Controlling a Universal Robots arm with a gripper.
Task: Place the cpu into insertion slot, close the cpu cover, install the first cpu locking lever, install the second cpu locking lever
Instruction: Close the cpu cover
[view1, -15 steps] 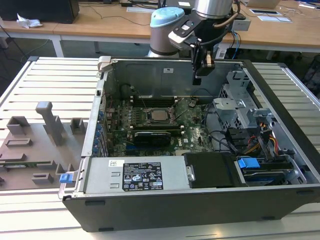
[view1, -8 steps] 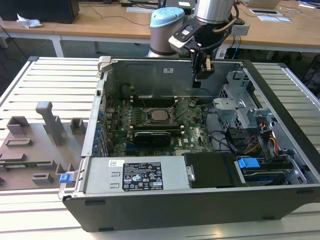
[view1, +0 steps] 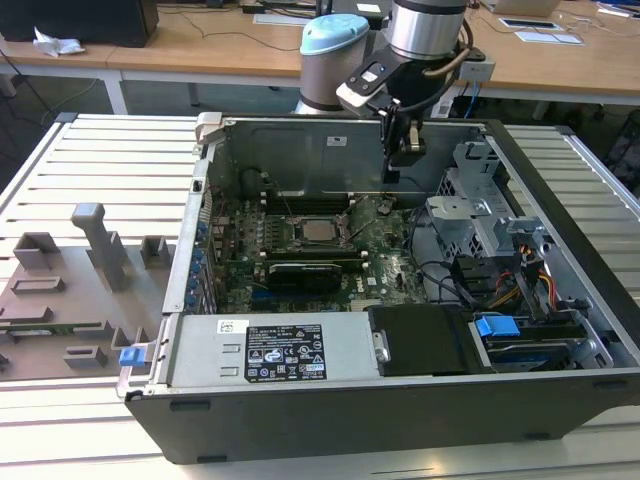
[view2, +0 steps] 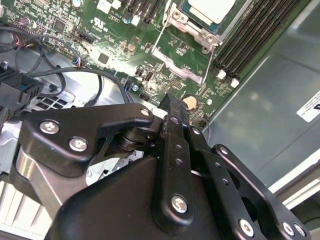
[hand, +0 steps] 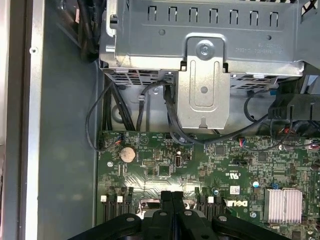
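The tool (view1: 404, 152) is hanging clenched and empty near the back wall of the computer case (view1: 300, 150). The cpu (view1: 320, 230) is sitting in the insertion slot (view1: 295, 233), lower, toward the exterior view's left.

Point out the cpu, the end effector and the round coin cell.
cpu (view1: 319, 231): exterior view, centre of its metal top.
end effector (hand: 172, 195): first wrist view, between its shut fingertips.
coin cell (hand: 128, 154): first wrist view, middle of its face.

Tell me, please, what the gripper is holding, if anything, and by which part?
Nothing: the gripper is shut, its fingers together with nothing between them. The cpu sits on the motherboard, apart from it.
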